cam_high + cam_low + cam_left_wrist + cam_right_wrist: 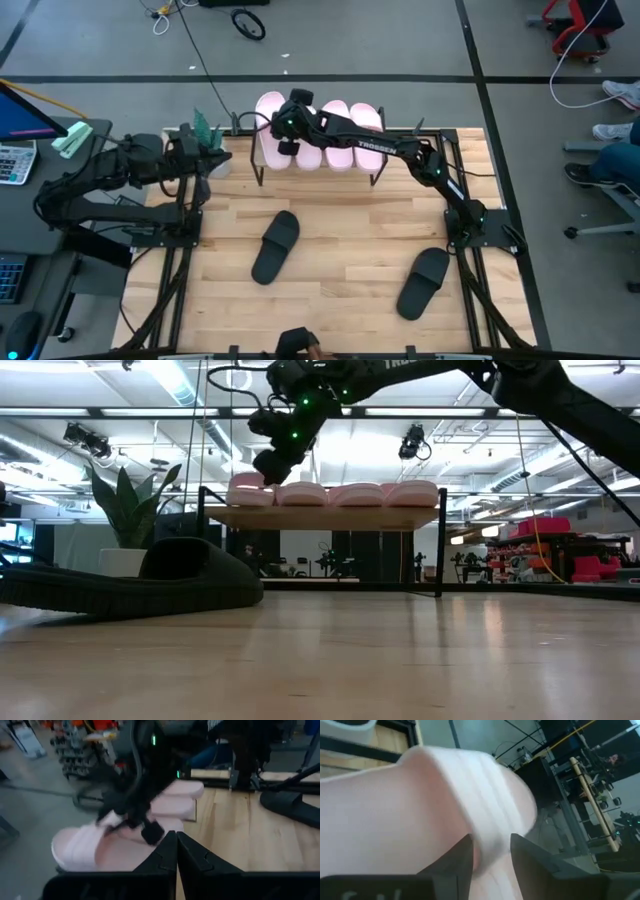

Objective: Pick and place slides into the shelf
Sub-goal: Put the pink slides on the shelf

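Four pale pink slides (320,135) lie side by side on the shelf's light wood top (320,517) at the table's far edge. My right gripper (288,140) reaches over the shelf from the right and is part open at the leftmost pink slide (90,847), which juts farther past the shelf's far edge than the others. Two black slides lie sole-down on the table, one near the middle (275,246) and one near the right (423,283). My left gripper (176,851) waits shut at the table's left edge (208,160), touching nothing. My right gripper holds its two fingers part open at the leftmost pink slide's wide strap (490,827), coming from above and slanting down. The slide lies on the shelf top, not lifted clear. Whether the strap reaches between the fingers does not show.
A potted plant (130,510) stands at the shelf's left end, close to my left gripper. The shelf's black wire legs (262,172) stand on the tabletop. Bare wood lies between the two black slides. A person's shoes (615,130) show on the floor beyond the right edge.
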Robot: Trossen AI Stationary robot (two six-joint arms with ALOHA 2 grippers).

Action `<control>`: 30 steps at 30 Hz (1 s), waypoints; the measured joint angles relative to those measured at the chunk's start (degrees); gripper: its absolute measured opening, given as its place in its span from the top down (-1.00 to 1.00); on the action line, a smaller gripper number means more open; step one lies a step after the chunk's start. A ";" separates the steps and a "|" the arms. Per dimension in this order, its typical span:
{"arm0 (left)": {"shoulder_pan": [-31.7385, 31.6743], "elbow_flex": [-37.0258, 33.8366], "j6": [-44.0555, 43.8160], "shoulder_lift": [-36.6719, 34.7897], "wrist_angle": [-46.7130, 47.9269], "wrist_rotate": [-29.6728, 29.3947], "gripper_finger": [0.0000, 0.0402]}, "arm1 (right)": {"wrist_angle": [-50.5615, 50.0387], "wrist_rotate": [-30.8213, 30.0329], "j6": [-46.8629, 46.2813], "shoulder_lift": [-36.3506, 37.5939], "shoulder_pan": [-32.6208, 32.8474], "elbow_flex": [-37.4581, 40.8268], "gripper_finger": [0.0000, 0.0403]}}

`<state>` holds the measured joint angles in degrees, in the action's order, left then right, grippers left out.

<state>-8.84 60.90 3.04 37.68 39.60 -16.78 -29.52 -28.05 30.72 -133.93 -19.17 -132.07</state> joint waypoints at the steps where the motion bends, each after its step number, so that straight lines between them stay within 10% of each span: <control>1: 0.00 0.00 -0.97 0.24 0.79 -0.01 0.93 | 0.04 -0.14 -0.04 0.29 0.17 0.00 0.33; 18: -0.96 -0.04 -0.84 10.77 -0.98 -5.28 0.98 | -14.83 1.83 -15.53 9.03 5.59 0.00 0.35; 22: -6.50 -0.04 0.66 14.96 -1.01 -12.89 0.98 | -24.73 1.41 -17.68 10.30 8.41 0.01 0.36; 30: -22.03 -0.04 6.73 26.54 -8.22 -6.41 0.99 | -34.05 -7.46 -24.86 15.06 13.21 0.00 0.53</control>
<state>-30.87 60.86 9.76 64.22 31.39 -23.18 -63.57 -35.51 5.86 -118.87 -5.95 -132.07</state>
